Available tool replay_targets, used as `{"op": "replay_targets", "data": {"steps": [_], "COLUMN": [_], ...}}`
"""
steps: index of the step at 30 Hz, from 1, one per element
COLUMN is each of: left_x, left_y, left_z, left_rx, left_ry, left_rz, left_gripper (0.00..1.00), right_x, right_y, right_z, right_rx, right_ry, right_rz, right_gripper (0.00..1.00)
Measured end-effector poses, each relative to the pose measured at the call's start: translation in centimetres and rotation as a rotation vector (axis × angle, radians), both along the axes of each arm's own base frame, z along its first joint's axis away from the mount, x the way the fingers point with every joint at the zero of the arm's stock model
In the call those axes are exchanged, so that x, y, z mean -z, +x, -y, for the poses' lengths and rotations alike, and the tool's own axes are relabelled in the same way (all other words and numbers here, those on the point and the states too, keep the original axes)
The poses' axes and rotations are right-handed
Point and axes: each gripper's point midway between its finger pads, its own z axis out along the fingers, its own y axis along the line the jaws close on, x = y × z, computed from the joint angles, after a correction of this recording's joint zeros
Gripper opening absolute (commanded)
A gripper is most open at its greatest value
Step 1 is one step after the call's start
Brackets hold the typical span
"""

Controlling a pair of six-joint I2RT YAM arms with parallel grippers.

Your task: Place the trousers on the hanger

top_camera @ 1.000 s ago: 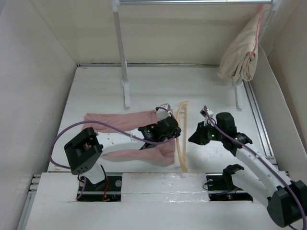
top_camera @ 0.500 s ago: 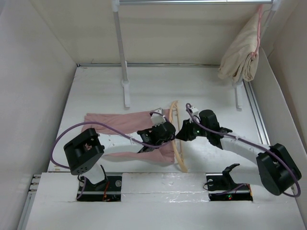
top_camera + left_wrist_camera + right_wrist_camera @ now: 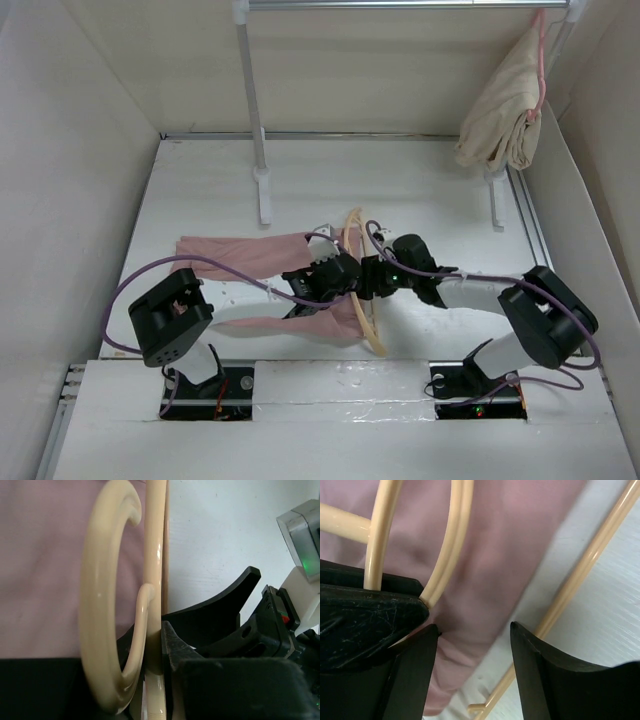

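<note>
The dusty-pink trousers lie flat on the white table, legs stretching left. The cream hanger stands on edge along their right end. My left gripper is shut on the hanger's neck, just beside the hook, with pink cloth behind it. My right gripper sits close against it from the right, open. Between its fingers I see the trousers' edge and bare table. The hanger's bottom bar runs past the right fingertip.
A clothes rack's posts stand at the back. A beige folded garment hangs at its right end. White walls close in on three sides. A purple cable loops over the trousers from the left arm.
My right arm has swung left from the table's right part up to the hanger, and its jaws have opened. The left gripper and the hanger have shifted slightly left.
</note>
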Motion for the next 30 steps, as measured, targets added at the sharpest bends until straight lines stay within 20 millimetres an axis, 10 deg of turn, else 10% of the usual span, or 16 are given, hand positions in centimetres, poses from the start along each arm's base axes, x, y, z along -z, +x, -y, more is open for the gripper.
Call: {"op": "replay_targets", "data": {"steps": [3, 8, 17, 23, 30], "left_x": [0.0, -0.2, 0.0, 0.2, 0.2], "left_y": [0.1, -0.3, -1.1, -0.9, -0.5], "left_z": [-0.5, 0.1, -0.6, -3.4, -4.8], "left_rx": [-0.011, 0.012, 0.02, -0.014, -0.008], "left_ry": [0.006, -0.016, -0.025, -0.014, 0.038], "left_rz": [0.004, -0.001, -0.01, -0.009, 0.001], "left_gripper": [0.0, 0.0, 0.0, 0.0, 0.0], "right_x": [0.0, 1.1, -1.1, -4.9, -4.6], "right_y": [-0.2, -1.3, -0.1, 2.6, 4.5], "right_z": [-0.8, -1.8, -1.1, 1.9, 7.7], "right_rx": [0.001, 0.002, 0.041, 0.101, 0.203], "right_ry": [0.033, 0.086, 0.149, 0.154, 0.088], "right_rz": [-0.008, -0.069, -0.039, 0.077, 0.083], "right_gripper": [0.54, 0.0, 0.0, 0.0, 0.0]}}
